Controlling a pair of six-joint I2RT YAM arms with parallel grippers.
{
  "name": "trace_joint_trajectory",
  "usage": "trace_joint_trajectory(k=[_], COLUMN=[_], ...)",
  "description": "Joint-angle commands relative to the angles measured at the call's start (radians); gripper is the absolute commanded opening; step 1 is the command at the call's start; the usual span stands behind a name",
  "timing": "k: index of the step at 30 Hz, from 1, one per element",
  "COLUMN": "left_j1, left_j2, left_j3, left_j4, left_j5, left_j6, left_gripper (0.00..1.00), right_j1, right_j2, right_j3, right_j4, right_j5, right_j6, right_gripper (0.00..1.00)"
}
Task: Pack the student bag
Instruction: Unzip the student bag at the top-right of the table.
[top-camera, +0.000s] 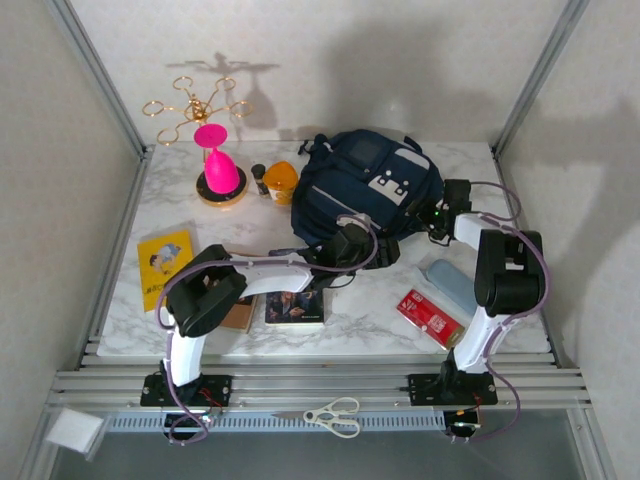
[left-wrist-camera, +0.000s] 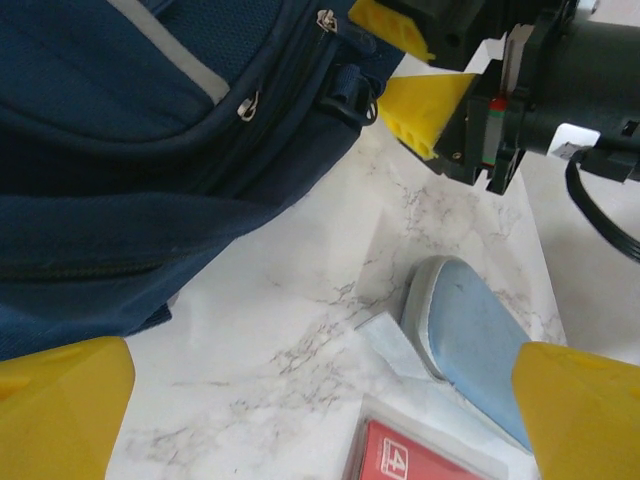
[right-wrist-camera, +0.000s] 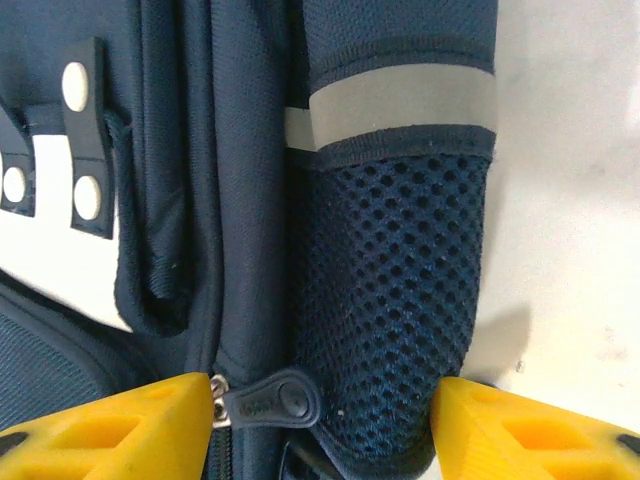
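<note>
Item: bag (top-camera: 365, 185), navy fabric, toward the back of the tabletop (top-camera: 370, 320); soft, slumping, probably light while unpacked, best taken by its zip pull (right-wrist-camera: 265, 400) or a fold of cloth, not the body. My left jaws stand wide apart over bare marble just beside it; my right jaws straddle its mesh pocket (right-wrist-camera: 395, 300), pinching or not I cannot tell. The right wrist view gives the zip pull close; the top view gives the bag's whole lie.
</note>
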Motion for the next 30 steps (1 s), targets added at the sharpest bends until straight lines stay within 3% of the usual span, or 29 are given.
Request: trace_joint_trajectory(k=[1,6,11,14,20,30], left_j1=[0.000,0.001,0.010,0.023,0.061,0.150], left_j2=[0.033,0.058,0.068,0.080,0.114,0.098], left_j3=[0.056,0.075,0.084,0.086,0.127,0.203], left_j4=[-0.016,-0.036,-0.056,-0.047,-0.027,0.049], left_j5=[-0.023,-0.044,-0.060,-0.061,-0.056,-0.004], left_j6=[0.027,0.025,0.033,0.041,0.102,0.239], left_gripper=[0.95,0.94,0.91,0.88,0.82,0.73], right_j1=[0.005,0.004,0.004,-0.001,-0.048,-0.011], right_j2=[0.035,0.070,0.031,-0.031,-0.190,-0.407], right_j3=[0.044,0.055,0.037,0.006,-0.057,-0.173], right_j4=[0.027,0.049,0.101,0.117,0.116,0.126], right_j5=[-0.024,-0.029,-0.067,-0.079,-0.117,-0.156], right_j6=[-0.005,0.005,0.027,0.056,0.137,0.362], right_gripper=[0.56,0.43,0.13,0.00,0.00,0.00])
